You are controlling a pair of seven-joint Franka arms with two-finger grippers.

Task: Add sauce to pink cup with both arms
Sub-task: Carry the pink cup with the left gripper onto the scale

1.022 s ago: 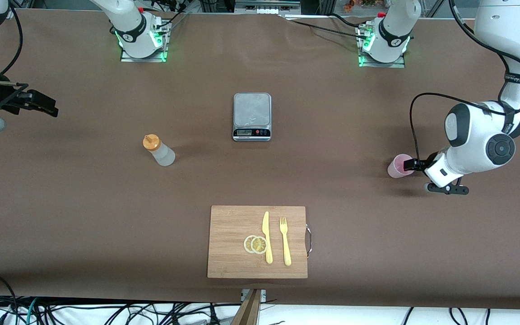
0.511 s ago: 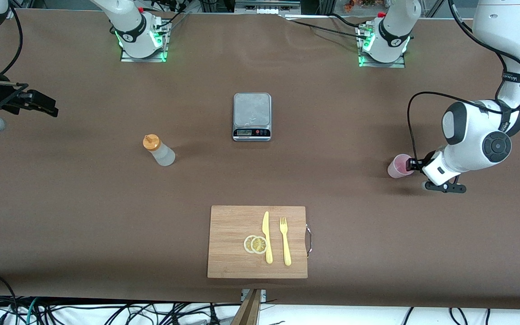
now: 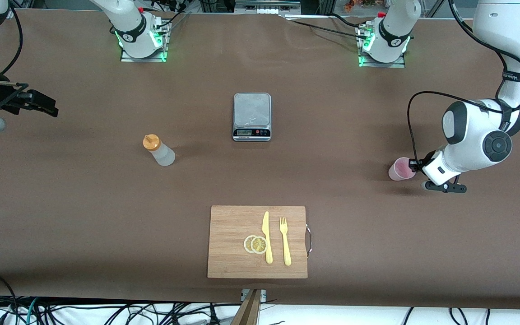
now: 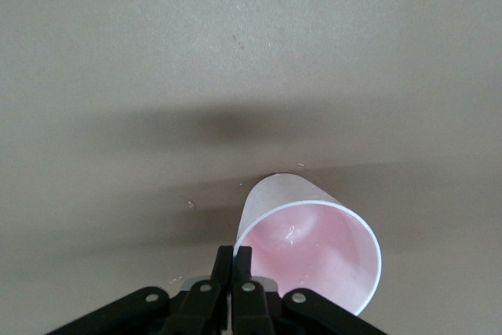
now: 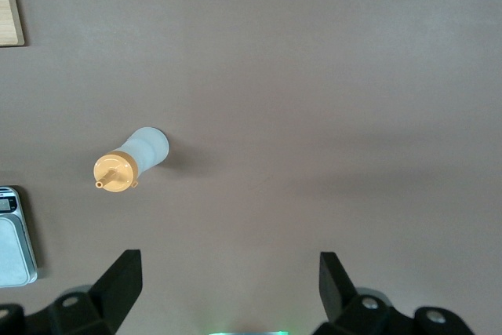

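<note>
Front view: your left gripper [image 3: 414,167] sits at the left arm's end of the table, right against the pink cup [image 3: 400,169]. The left wrist view shows its fingers [image 4: 233,268] pinched together on the cup's [image 4: 310,249] rim, so it grips the pink cup, which looks tilted there. You can't tell from either view whether the cup's base is touching the table [image 3: 332,158]. The sauce [image 3: 158,150] stands upright on the table toward the right arm's end, well apart from the cup, with nothing touching it. Your right gripper [image 3: 45,104] waits in the air over the table edge at the right arm's end, apart from the sauce. In the right wrist view its two fingers [image 5: 118,276] are spread wide, nothing between them, and the sauce [image 5: 132,161] shows below with its orange cap. The grey scale [image 3: 252,116] sits mid-table, between the two arm bases and nearer the front camera than them, slightly farther from it than the sauce. The wooden cutting board [image 3: 228,225] lies nearest the front camera, carrying two lemon slices [image 3: 255,244], a yellow knife [image 3: 266,237] just beside them and a yellow fork [image 3: 284,240] beside the knife.
</note>
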